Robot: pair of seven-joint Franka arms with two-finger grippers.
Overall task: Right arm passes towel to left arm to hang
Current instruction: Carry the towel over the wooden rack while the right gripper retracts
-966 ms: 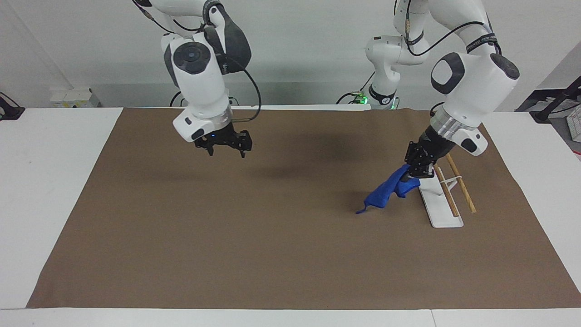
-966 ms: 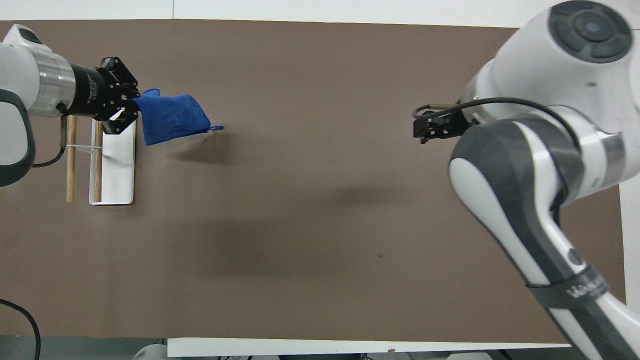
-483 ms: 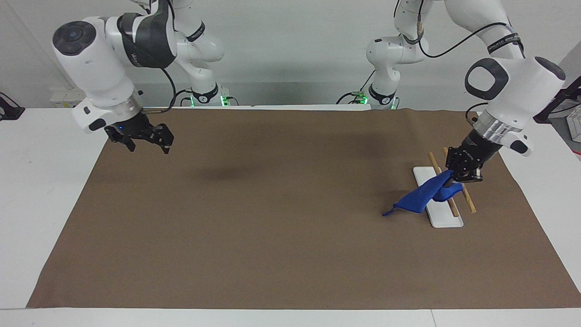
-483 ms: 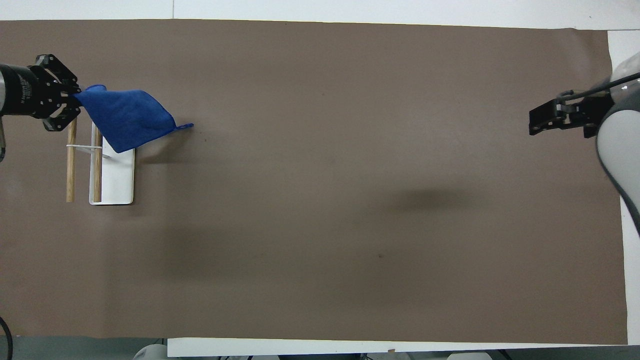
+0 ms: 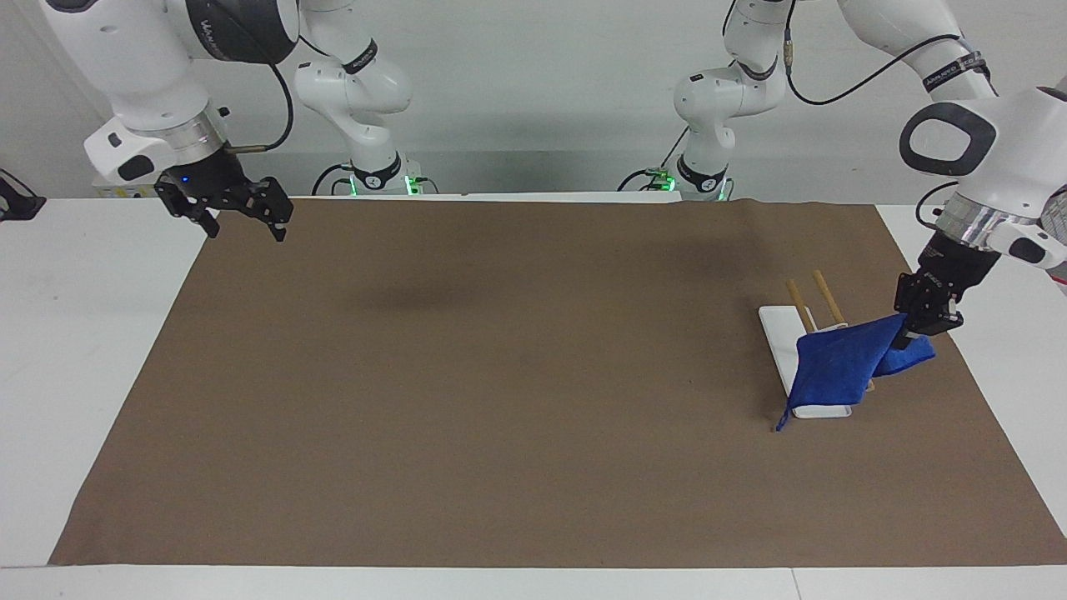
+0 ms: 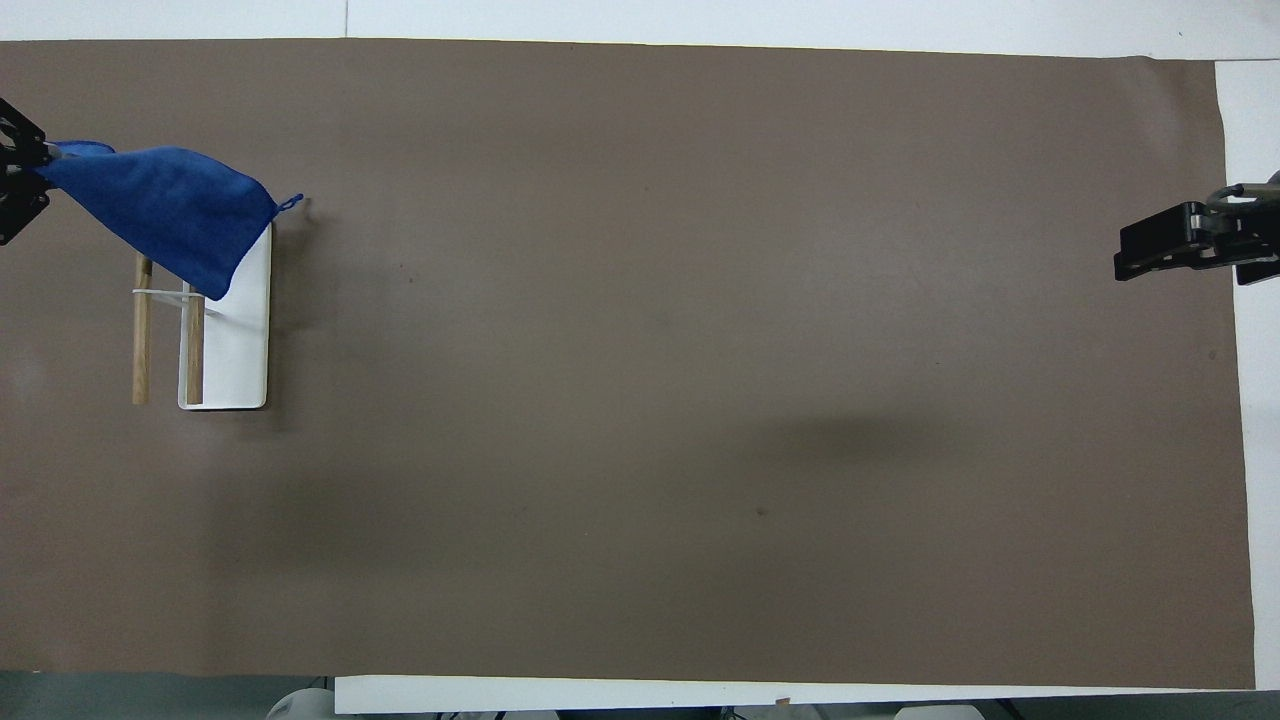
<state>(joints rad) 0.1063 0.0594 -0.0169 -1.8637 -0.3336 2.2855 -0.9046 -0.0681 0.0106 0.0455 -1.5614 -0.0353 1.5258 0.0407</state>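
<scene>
Two white robot arms work at one table covered by a single brown mat (image 5: 500,400). One blue towel (image 5: 838,367), one small rack (image 6: 235,350) with a white base and two wooden rails, and nothing else of note lies on the mat.

Left gripper (image 5: 921,321) is clamped on one corner of the towel, up in the air over the mat's edge at the left arm's end of the table, just beside the rack. From that pinch the towel slopes down and drapes over the end of the rack farther from the robots, covering part of the rails and base; its small loop tag hangs at the lowest corner, close to the mat (whether it touches cannot be told).

Right gripper (image 5: 242,212) hangs with its fingers spread and nothing in them, over the mat's edge at the right arm's end of the table, waiting well apart from the towel.

Facing view shows most of both arms, with their bases and the towel's downward slope. Overhead view shows only the grippers' tips at its side edges, yet gives both rails and the rack's base clearly.
</scene>
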